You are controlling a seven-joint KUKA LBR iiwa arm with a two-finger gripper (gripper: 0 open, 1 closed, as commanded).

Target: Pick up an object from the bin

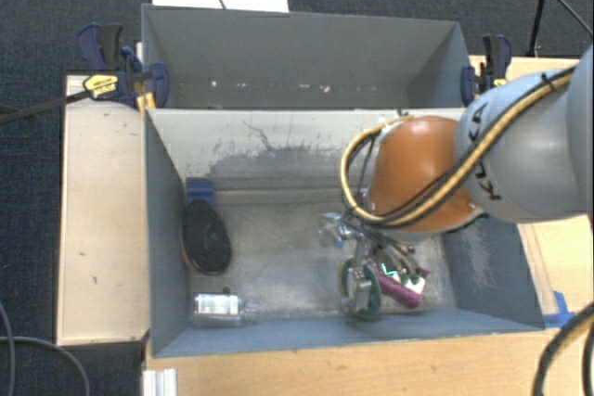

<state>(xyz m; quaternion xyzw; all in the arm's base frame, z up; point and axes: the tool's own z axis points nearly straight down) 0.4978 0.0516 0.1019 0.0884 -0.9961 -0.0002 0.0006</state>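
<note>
Camera view: hand beside magenta cylinder — lying diagonally — grip state unclear.

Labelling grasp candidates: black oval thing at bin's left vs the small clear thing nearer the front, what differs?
The black oval thing is opaque and dark; the clear thing is pale, see-through. The black one is larger than the clear one. It lies lengthwise front to back; the clear one lies along the front wall. Both rest on the bin floor, left side, not touching.
</note>
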